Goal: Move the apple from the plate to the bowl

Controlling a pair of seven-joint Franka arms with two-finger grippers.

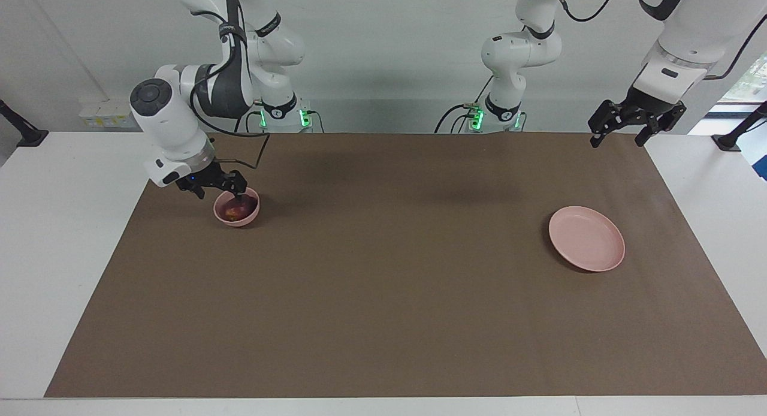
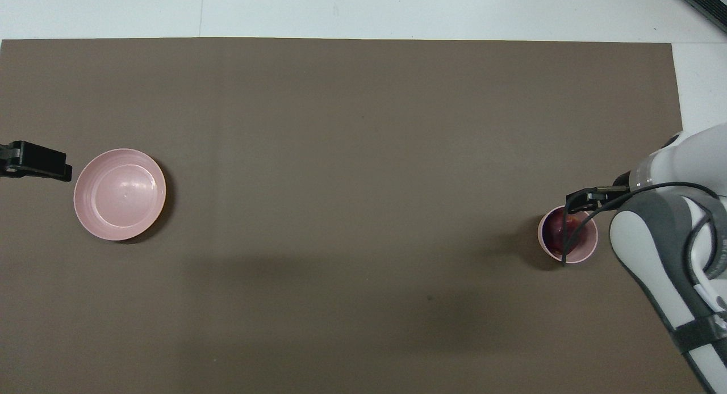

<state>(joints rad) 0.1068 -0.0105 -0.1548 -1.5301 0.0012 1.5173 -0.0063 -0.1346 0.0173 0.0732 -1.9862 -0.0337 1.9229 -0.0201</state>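
Facing view. Apple [image 1: 235,210], dark red with a yellowish patch, lying inside the small deep pink bowl [image 1: 237,218] toward the right arm's end of the worktop [image 1: 383,296]. Right gripper [image 1: 223,184] low at the bowl's robot-side rim, one fingertip reaching just over the rim above the apple; the fingers are spread, but impossible to tell whether they touch the fruit. Flat pink plate [image 1: 587,238] bare, well apart from the bowl, toward the left arm's end and slightly farther from the robots. Left gripper [image 1: 622,141] raised in the air over the mat's edge at the left arm's end, fingers spread apart with nothing between them; this arm waiting.

Overhead view. Apple [image 2: 559,230] filling most of the bowl [image 2: 590,243], a black cable crossing over both. Right gripper [image 2: 585,200] covering the bowl's rim. Plate [image 2: 120,194] bare at the other end of the brown mat [image 2: 341,155]. Left gripper [image 2: 34,161] showing only as a dark tip just beside the plate.
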